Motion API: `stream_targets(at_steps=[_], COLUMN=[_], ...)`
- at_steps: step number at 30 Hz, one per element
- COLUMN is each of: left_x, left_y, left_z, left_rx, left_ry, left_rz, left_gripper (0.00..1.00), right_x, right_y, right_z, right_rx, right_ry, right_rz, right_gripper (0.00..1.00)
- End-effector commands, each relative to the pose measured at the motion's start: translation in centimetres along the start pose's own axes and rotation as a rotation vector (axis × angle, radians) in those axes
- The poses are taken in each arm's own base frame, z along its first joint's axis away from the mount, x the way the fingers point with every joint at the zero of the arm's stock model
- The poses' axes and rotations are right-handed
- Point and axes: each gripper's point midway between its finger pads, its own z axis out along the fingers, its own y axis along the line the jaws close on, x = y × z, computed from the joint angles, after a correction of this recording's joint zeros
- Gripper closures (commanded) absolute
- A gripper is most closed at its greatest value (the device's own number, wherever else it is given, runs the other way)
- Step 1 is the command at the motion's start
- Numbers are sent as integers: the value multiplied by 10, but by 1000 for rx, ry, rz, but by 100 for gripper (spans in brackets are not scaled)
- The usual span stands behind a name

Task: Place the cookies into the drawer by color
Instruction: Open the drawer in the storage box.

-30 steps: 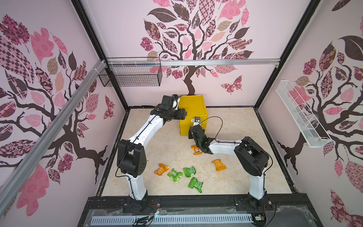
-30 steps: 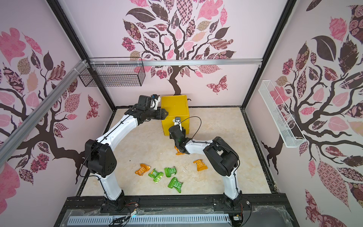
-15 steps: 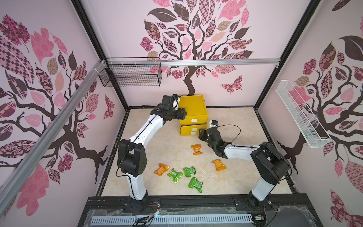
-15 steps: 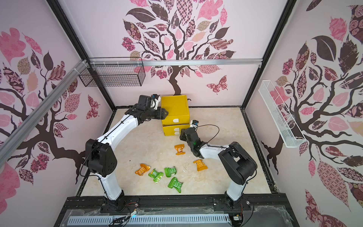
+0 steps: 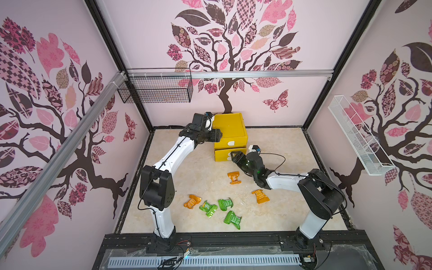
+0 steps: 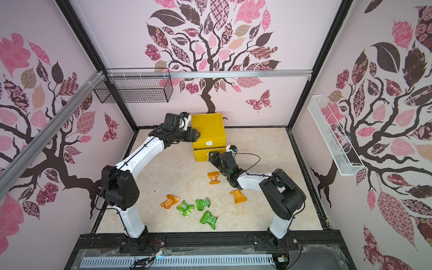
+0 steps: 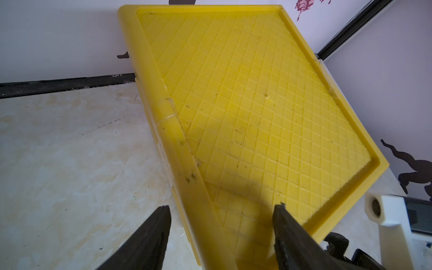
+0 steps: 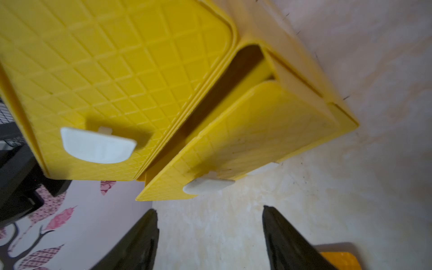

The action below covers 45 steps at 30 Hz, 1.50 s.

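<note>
The left claw (image 7: 223, 207) is hanging wide over the drawer (image 5: 230, 127), and the right claw (image 8: 209, 209) is gaping empty by its front.

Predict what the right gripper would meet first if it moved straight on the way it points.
Probably the white tab handle of the part-open drawer: the right gripper, open, points at it across bare floor in the right wrist view. Exact depth is unclear.

Bright even light, wide-angle edge bending, blurry wrist views
</note>
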Motion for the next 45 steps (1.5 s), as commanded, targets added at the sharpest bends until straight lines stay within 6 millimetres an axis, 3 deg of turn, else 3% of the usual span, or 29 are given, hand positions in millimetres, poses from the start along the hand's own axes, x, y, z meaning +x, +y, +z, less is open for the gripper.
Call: stream_targets(at_steps=[1, 6, 10, 17, 27, 35, 45], left_x=[47, 47, 48, 49, 53, 54, 58], left_y=[17, 16, 17, 17, 18, 19, 19], left_z=[12, 13, 14, 14, 18, 20, 22], left_rx=[-52, -48, -49, -50, -45, -46, -44], left_ry=[154, 155, 158, 159, 171, 175, 183], left_rz=[-17, -19, -20, -18, -24, -22, -28], left_gripper=[27, 27, 27, 27, 27, 27, 28], right_x=[-2, 2, 7, 5, 1, -3, -7], right_y=[7, -16, -11, -2, 11, -9, 25], right_z=[2, 7, 17, 28, 26, 26, 26], right_rx=[-3, 79, 20, -8, -57, 56, -47], right_ry=[3, 1, 14, 9, 9, -31, -4], right_rz=[128, 186, 247, 278, 360, 425, 404], right_gripper=[22, 22, 30, 33, 27, 22, 14])
